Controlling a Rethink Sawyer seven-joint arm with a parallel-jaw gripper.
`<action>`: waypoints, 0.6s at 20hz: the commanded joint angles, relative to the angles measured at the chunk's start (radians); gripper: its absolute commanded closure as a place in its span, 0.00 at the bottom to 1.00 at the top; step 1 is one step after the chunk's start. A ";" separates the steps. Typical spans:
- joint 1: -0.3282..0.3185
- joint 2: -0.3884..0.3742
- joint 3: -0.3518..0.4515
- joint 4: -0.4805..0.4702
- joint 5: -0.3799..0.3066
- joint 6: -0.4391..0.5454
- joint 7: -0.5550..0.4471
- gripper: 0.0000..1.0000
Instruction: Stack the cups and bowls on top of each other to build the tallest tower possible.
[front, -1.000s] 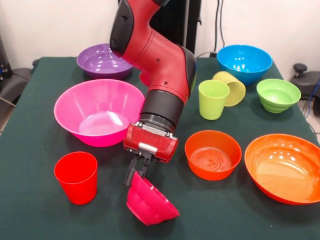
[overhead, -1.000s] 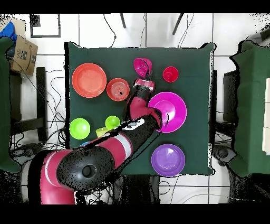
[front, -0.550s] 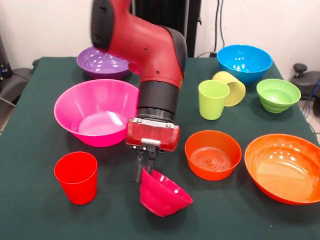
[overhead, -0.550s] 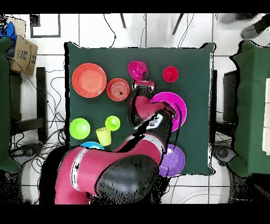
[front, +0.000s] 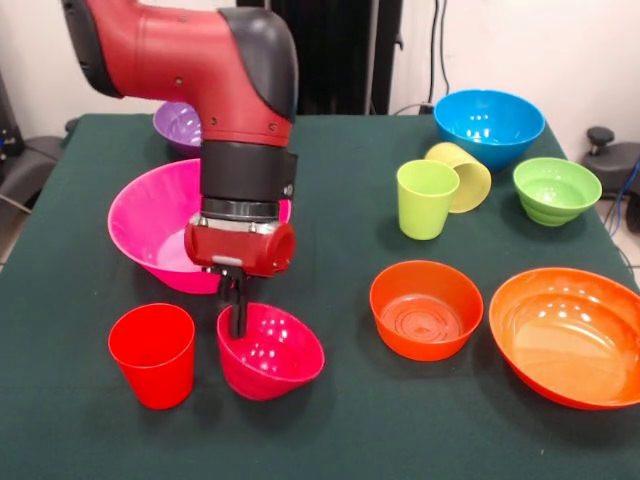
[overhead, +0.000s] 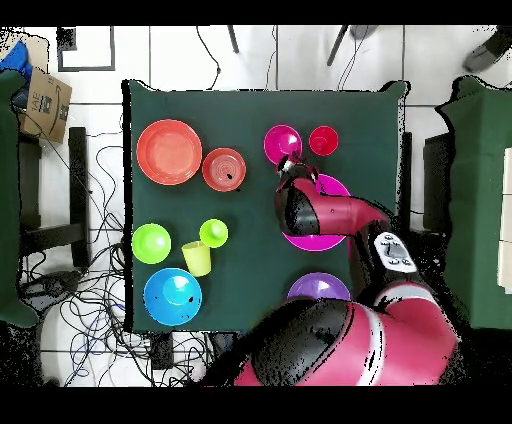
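The small magenta bowl (front: 271, 352) that hung tilted from my end effector (front: 237, 318) a second ago is still tilted now, just beside the red cup (front: 153, 354). My end effector is still clamped on its rim. Nothing is stacked yet; the big pink bowl (front: 150, 235) sits behind.

In the front view, a small bowl (front: 271, 351) sits just right of a cup (front: 153, 354).

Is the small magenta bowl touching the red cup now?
Apart. In the front view, a strip of green cloth shows between the small magenta bowl and the red cup; the overhead view shows the same gap.
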 joint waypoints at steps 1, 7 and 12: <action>-0.054 -0.063 0.355 0.187 0.074 0.288 0.056 1.00; -0.104 -0.054 0.406 0.243 0.142 0.352 0.037 1.00; -0.131 -0.097 0.441 0.280 0.159 0.388 0.013 1.00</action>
